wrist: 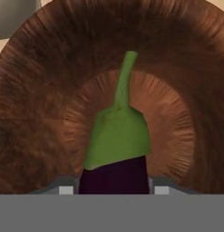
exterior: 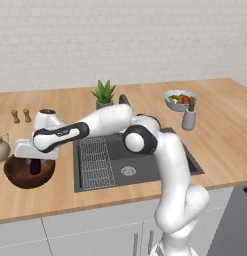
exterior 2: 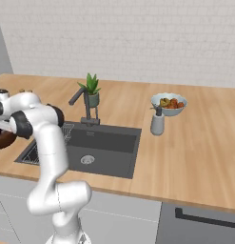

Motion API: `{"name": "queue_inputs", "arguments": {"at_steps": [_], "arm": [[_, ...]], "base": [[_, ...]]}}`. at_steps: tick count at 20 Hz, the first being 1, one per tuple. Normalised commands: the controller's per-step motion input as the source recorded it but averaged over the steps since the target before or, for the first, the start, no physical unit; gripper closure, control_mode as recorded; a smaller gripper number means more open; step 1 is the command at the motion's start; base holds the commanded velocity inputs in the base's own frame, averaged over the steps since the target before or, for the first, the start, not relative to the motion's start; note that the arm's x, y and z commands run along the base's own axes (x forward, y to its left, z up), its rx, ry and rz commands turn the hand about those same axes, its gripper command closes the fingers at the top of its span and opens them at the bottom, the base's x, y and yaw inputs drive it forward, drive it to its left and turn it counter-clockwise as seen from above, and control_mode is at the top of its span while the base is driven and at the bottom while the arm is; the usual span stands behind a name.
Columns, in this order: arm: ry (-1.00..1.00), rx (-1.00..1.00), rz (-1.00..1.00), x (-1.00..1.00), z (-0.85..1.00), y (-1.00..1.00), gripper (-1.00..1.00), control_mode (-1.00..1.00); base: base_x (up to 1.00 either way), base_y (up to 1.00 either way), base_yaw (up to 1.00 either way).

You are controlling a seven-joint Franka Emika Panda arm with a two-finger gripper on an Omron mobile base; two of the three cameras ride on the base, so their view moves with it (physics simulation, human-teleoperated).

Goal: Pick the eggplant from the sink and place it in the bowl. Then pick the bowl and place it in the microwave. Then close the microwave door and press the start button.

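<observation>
The wooden bowl (exterior: 25,175) sits on the counter left of the sink (exterior: 145,167), and a sliver of it, the bowl (exterior 2: 2,138), shows at the left edge of the right base view. My gripper (exterior: 35,166) hangs inside the bowl, shut on the eggplant (exterior: 35,167). In the hand view the dark purple eggplant (wrist: 114,176) with its green cap and stem points down at the bowl's floor (wrist: 177,136), held between the fingertips (wrist: 66,188). The sink (exterior 2: 100,147) holds a wire rack (exterior: 95,160) and a steel drain. The microwave is out of view.
A potted plant (exterior: 104,95) and the dark faucet (exterior 2: 81,102) stand behind the sink. A pale bowl of food (exterior: 180,100) and a grey dispenser (exterior: 189,117) sit to its right. Two small shakers (exterior: 21,116) and a tan jug (exterior: 0,147) stand near the wooden bowl.
</observation>
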Motion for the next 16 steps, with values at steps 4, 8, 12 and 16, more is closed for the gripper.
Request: {"name": "queue_inputs", "arguments": {"at_steps": [4, 8, 12, 16], "arm": [[-0.01, 0.0, -0.03, 0.0, 0.0, 0.0, -1.0, -1.0], [-0.05, 0.07, -0.05, -0.17, 0.11, -0.24, -1.0, -1.0], [-0.04, 0.19, -0.04, -0.45, 0.37, -0.71, -1.0, -1.0], [0.0, 0.23, -0.06, -0.39, 0.32, -0.85, -1.0, -1.0]], "base": [[0.0, 0.0, 0.0], [0.0, 0.0, 0.0], [0.0, 0.0, 0.0], [0.0, 0.0, 0.0]]}}
